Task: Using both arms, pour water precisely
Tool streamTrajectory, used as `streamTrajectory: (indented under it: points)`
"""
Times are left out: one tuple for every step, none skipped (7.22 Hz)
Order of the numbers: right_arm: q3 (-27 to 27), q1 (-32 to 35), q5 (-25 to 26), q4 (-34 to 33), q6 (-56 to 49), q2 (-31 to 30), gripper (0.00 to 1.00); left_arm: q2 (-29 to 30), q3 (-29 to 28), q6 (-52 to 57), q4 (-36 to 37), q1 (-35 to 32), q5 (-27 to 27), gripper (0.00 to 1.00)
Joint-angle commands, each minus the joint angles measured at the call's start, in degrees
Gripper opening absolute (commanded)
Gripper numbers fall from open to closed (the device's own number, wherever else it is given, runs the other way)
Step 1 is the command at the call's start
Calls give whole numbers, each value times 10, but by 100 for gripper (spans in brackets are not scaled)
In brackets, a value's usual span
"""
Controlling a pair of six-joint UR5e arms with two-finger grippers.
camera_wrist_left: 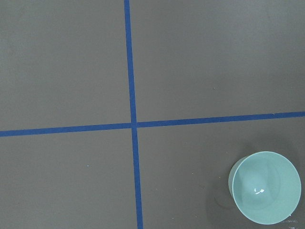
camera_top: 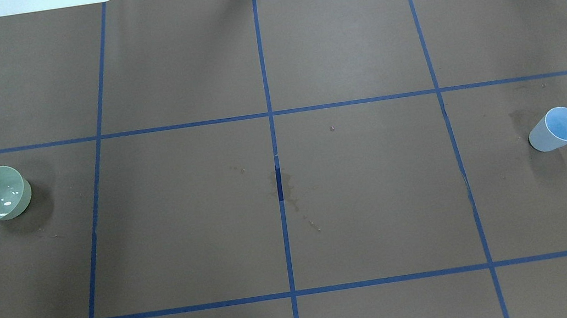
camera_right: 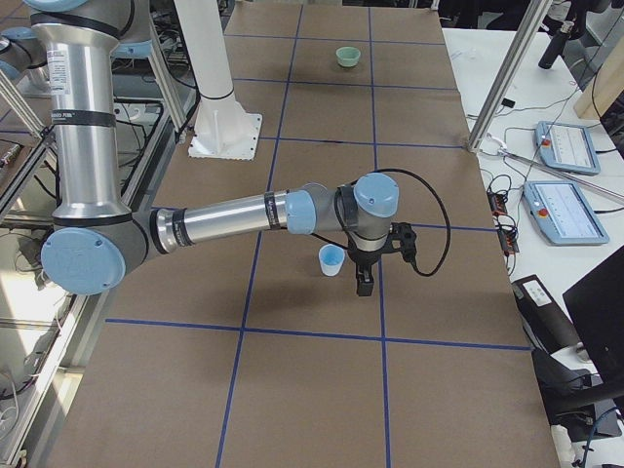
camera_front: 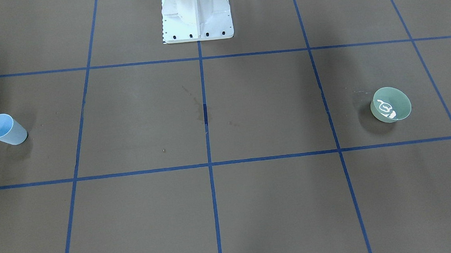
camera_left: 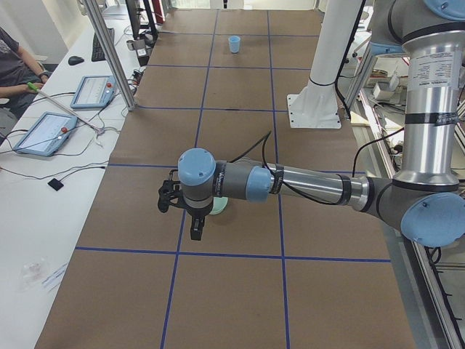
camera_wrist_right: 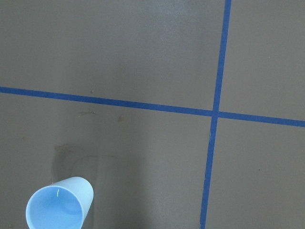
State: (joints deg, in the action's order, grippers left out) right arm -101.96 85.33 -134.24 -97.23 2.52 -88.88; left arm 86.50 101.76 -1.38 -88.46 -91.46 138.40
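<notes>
A pale-green bowl (camera_front: pixel 391 104) stands on the brown table; white glints of water (camera_top: pixel 6 199) show inside it. It also shows in the left wrist view (camera_wrist_left: pixel 265 187). A light-blue cup (camera_top: pixel 558 129) stands upright at the opposite end and shows in the right wrist view (camera_wrist_right: pixel 59 206); I cannot tell if it holds water. My left gripper (camera_left: pixel 195 230) hangs above the table next to the bowl (camera_left: pixel 222 207). My right gripper (camera_right: pixel 364 284) hangs beside the cup (camera_right: pixel 331 259). Both grippers show only in the side views, so I cannot tell whether they are open or shut.
The white pedestal (camera_front: pixel 196 16) stands at the robot's edge of the table. Dark damp stains (camera_top: pixel 288 191) mark the table's middle. Blue tape lines grid the brown cover. Desks with tablets (camera_left: pixel 43 131) and metal posts (camera_right: pixel 497 88) line the far side.
</notes>
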Motion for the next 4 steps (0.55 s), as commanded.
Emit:
streamTrajectory:
  points:
    - [-5,14,-1,-10,-1,-6,99,-27,26,1,3,2,-9,100]
    - [-10,14,-1,-10,-1,-2,99,-26,33,1,1,1,-10,100]
    - [-1,9,5,-11,-1,5,99,-22,26,1,1,5,-18,100]
    - [-7,11,0,-10,1,5,99,-27,36,-1,2,5,-18,100]
